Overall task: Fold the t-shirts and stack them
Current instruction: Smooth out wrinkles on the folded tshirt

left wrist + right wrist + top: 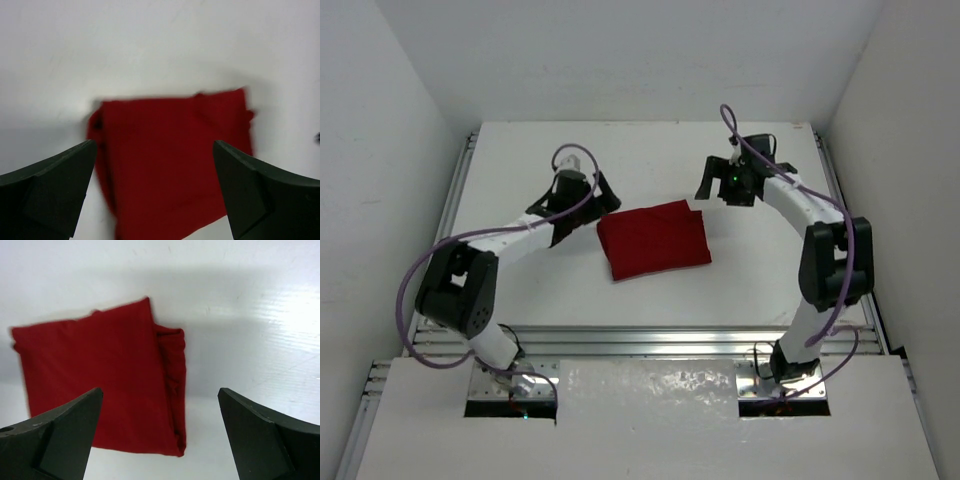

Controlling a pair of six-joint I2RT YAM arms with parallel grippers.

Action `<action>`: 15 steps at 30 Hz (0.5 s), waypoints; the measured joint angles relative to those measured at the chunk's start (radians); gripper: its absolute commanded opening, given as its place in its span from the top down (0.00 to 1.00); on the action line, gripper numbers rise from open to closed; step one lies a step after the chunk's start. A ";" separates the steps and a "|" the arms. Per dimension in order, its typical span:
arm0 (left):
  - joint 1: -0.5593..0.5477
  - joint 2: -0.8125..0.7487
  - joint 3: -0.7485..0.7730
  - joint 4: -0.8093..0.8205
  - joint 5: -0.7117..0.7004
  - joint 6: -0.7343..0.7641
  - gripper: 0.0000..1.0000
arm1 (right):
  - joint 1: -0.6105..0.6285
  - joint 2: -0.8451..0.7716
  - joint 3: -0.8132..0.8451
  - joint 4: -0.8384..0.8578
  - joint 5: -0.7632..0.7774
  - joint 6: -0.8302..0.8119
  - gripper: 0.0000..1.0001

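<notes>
From my remote station, the t-shirt (653, 241) reads as plain dark red, one solid colour with no print or stripe, against the white tabletop (650, 150). The left hand (154, 145) and right hand (160, 390) show matte charcoal-black fingers (45, 195). I see the left arm (515, 240) and right arm (795, 205) in white shells with black joints, looped by purple cables (420, 270). Silver-grey rails (650, 335) edge the tabletop, and the walls (410, 80) are pale grey-white.
</notes>
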 measured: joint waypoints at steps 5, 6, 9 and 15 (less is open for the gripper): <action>0.024 0.068 -0.204 0.019 0.026 -0.054 0.06 | 0.015 0.182 0.043 -0.022 -0.041 -0.047 0.04; 0.034 0.056 -0.213 0.052 0.046 -0.058 0.06 | 0.016 0.223 0.058 -0.024 -0.053 -0.055 0.04; 0.067 0.064 -0.230 0.170 0.098 -0.065 0.05 | 0.024 0.296 0.071 -0.023 -0.096 -0.064 0.05; 0.089 0.182 -0.194 0.302 0.201 -0.050 0.19 | 0.049 0.352 0.187 -0.023 -0.140 -0.075 0.39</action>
